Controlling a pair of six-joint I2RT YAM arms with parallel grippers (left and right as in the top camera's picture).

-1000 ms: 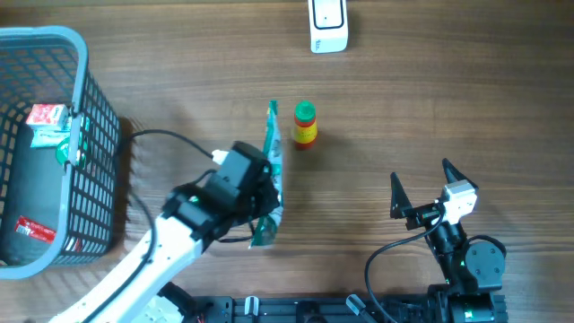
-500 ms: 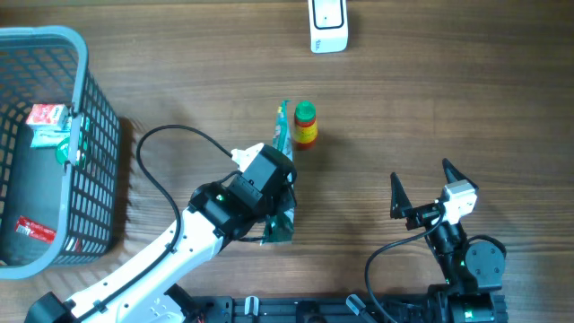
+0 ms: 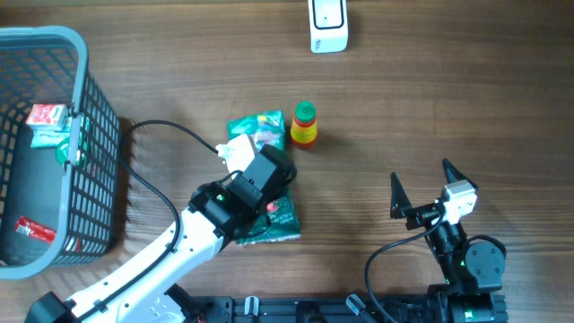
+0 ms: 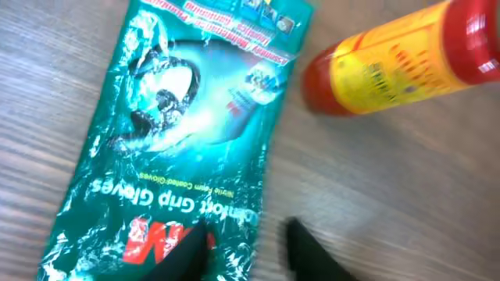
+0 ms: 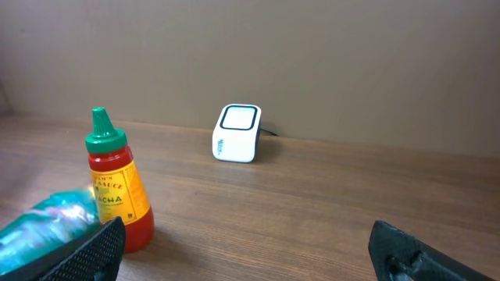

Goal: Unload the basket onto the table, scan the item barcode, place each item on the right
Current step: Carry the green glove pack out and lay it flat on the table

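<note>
The item, a green glove packet point(image 3: 258, 128) point(image 4: 180, 133), lies flat on the table with its printed front up, and no barcode shows. My left gripper point(image 3: 271, 190) point(image 4: 248, 248) hovers over the packet's lower right edge. It is open, with one finger over the packet and the other over bare wood. The white scanner point(image 3: 328, 24) point(image 5: 237, 133) stands at the far edge. My right gripper point(image 3: 421, 174) point(image 5: 246, 254) stands wide open at the front right, holding nothing.
A sriracha bottle point(image 3: 306, 124) point(image 4: 391, 55) point(image 5: 117, 183) stands upright just right of the packet's top. A blue-grey basket point(image 3: 90, 117) with several small packets sits at the far left. The left arm's cable loops between the basket and the arm.
The packet was held upright on edge in my shut left gripper. The jaws have since parted and the packet has dropped flat onto the table beside the bottle. The right arm has not moved.
</note>
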